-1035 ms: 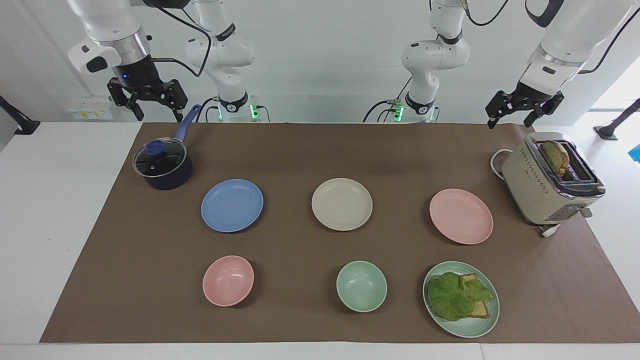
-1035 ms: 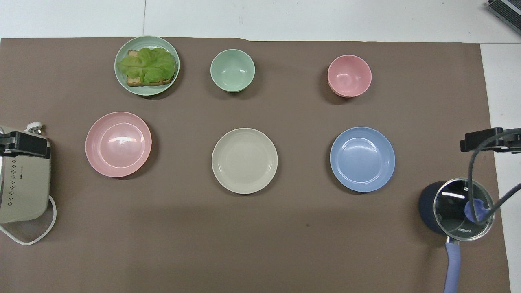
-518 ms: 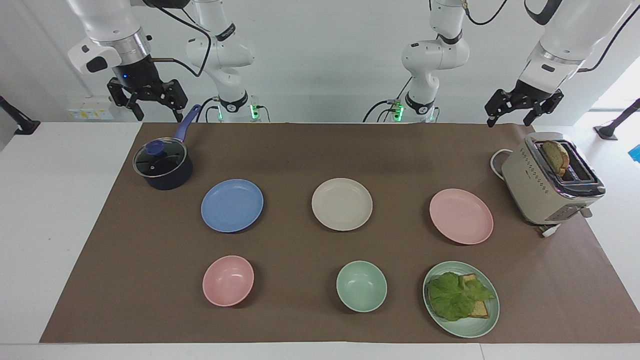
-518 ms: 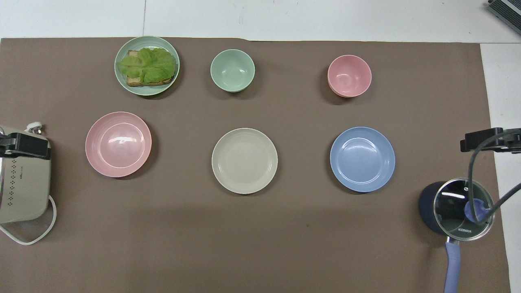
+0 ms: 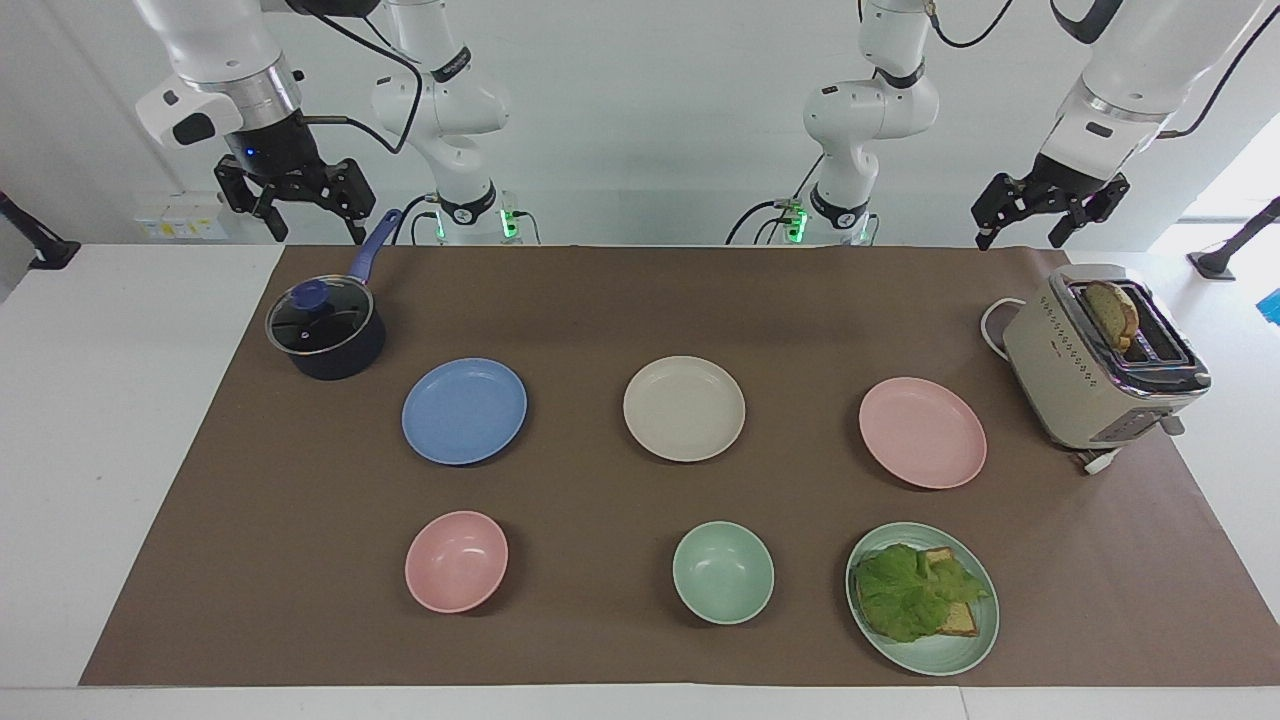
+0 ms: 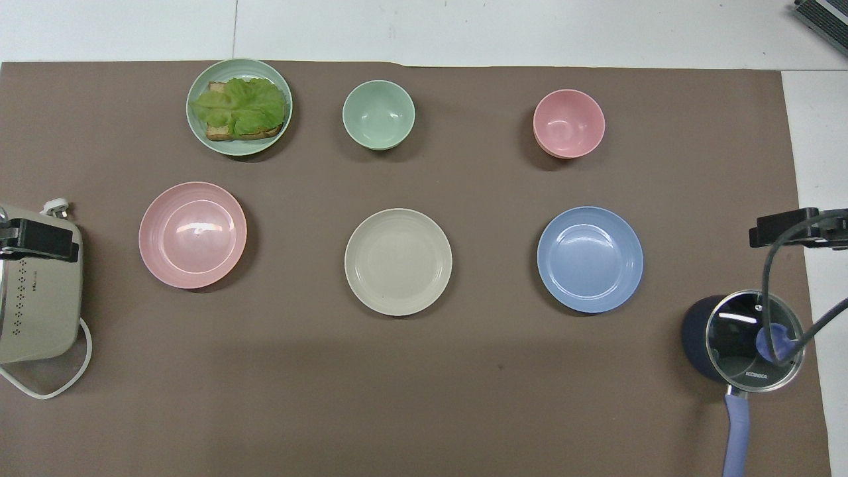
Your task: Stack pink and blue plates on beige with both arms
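Observation:
Three plates lie in a row on the brown mat. The beige plate (image 5: 684, 408) (image 6: 398, 262) is in the middle. The blue plate (image 5: 464, 411) (image 6: 589, 259) lies toward the right arm's end, the pink plate (image 5: 922, 432) (image 6: 192, 234) toward the left arm's end. All three are bare and apart. My right gripper (image 5: 312, 225) (image 6: 795, 228) hangs open and empty, high above the table. My left gripper (image 5: 1020, 235) (image 6: 40, 238) hangs open and empty, high beside the toaster.
A dark pan (image 5: 325, 330) with a glass lid stands nearer to the robots than the blue plate. A beige toaster (image 5: 1100, 360) holds a bread slice beside the pink plate. Farther out lie a pink bowl (image 5: 456, 561), a green bowl (image 5: 723, 572) and a green plate (image 5: 940, 662) with lettuce on toast.
My left gripper has risen slightly above the toaster's end of the table. The right arm and all the plates have stayed where they were.

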Robot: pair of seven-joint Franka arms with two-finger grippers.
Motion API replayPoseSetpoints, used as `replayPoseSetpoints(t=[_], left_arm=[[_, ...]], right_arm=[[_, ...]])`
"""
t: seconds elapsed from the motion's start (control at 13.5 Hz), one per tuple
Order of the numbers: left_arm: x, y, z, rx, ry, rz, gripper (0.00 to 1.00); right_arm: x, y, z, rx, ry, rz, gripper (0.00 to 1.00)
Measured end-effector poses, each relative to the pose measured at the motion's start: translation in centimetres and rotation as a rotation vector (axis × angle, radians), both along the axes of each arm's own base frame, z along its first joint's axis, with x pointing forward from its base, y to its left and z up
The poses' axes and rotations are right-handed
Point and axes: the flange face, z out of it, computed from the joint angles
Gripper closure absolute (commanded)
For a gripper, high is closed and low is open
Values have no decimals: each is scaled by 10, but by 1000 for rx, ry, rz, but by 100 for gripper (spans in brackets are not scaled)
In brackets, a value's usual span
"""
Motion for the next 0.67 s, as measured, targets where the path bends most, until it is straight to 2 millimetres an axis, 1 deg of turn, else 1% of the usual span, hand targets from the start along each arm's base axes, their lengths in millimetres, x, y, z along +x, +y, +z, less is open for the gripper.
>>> replayPoseSetpoints(t=[0.22,0.37,0.52,0.67], left_arm=[[0,2,0,0,0,7,0],[0,6,-6,-1,11,15,0],[5,11,-26,-2,18,24,0],[13,15,-59,-4,11,31,0]], right_arm=[[0,0,0,0,0,0,0],[0,0,0,0,0,0,0],[0,0,0,0,0,0,0],[0,0,0,0,0,0,0]])
